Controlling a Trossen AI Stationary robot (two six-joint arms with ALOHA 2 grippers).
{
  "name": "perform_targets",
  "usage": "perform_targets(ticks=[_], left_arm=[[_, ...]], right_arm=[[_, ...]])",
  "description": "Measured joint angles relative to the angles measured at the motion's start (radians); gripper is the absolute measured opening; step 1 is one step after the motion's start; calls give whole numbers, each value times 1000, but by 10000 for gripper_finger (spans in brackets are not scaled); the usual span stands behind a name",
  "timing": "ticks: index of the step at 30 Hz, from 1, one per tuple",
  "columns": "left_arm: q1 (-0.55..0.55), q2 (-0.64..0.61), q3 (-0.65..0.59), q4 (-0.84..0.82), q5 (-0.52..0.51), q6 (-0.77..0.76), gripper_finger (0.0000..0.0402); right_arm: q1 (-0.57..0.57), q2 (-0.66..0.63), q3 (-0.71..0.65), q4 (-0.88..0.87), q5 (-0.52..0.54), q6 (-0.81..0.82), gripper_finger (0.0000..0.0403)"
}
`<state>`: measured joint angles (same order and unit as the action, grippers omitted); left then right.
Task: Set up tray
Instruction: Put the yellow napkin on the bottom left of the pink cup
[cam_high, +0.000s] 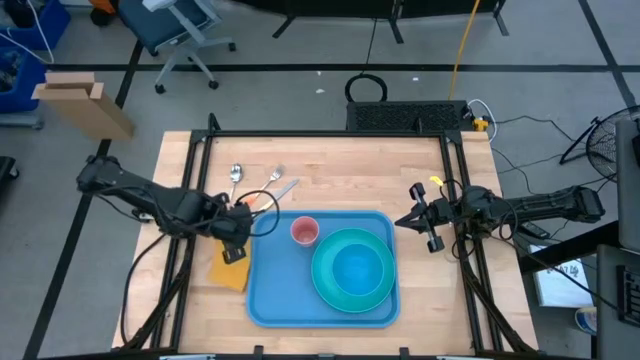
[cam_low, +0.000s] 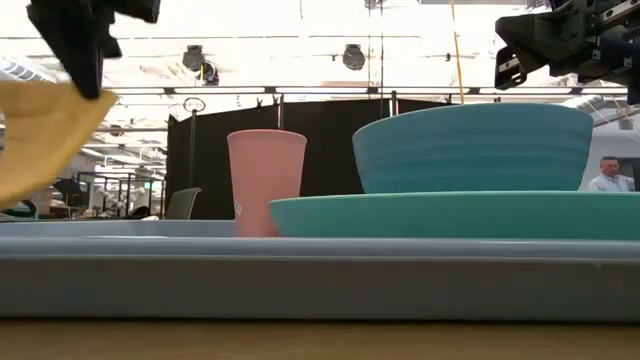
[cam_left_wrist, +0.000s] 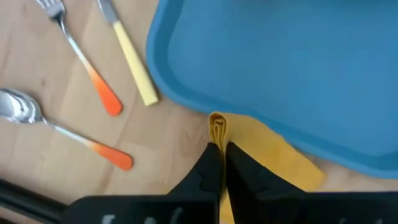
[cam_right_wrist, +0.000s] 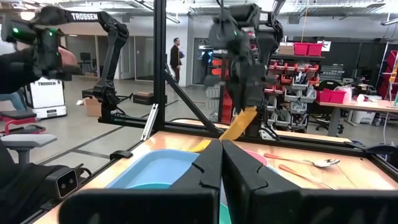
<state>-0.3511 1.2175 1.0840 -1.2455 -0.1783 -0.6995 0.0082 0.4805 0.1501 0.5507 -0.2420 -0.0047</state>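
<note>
The light-blue tray (cam_high: 270, 300) lies on the wooden table with a pink cup (cam_high: 305, 232) and a teal bowl on a teal plate (cam_high: 352, 268) standing in it. My left gripper (cam_high: 237, 248) is over the tray's left rim, shut on a yellow-orange napkin (cam_high: 230, 272). In the low view the napkin (cam_low: 35, 130) hangs at the left below that gripper (cam_low: 80, 45). My right gripper (cam_high: 425, 225) waits shut in the air beyond the tray's right edge, touching nothing. My left gripper pinches the napkin's folded top edge (cam_left_wrist: 216, 127) between its two fingers, several layers, coming from above and pointing down. The napkin (cam_left_wrist: 280, 155) hangs slanting below the fingers beside the tray's left rim (cam_left_wrist: 186, 102). Whether its lower end touches the table cannot be told.
A fork (cam_left_wrist: 81, 56), a knife (cam_left_wrist: 130, 53) and a spoon (cam_left_wrist: 56, 127) with orange or yellow handles lie on the wood behind the tray's far left corner. Bare tray floor (cam_high: 280, 275) shows left of the plate. People stand in the room beyond the table.
</note>
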Motion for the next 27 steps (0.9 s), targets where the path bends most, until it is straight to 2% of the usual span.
perform_targets(ticks=[8,17,27], left_arm=[[-83,13,161,-70,-15,-40,6],[-142,91,365,-150,-6,-10,6],[-222,210,486,-174,50,-14,6]], right_arm=[[0,0,0,10,0,-3,0],[0,0,0,19,0,0,0],[0,0,0,22,0,-1,0]])
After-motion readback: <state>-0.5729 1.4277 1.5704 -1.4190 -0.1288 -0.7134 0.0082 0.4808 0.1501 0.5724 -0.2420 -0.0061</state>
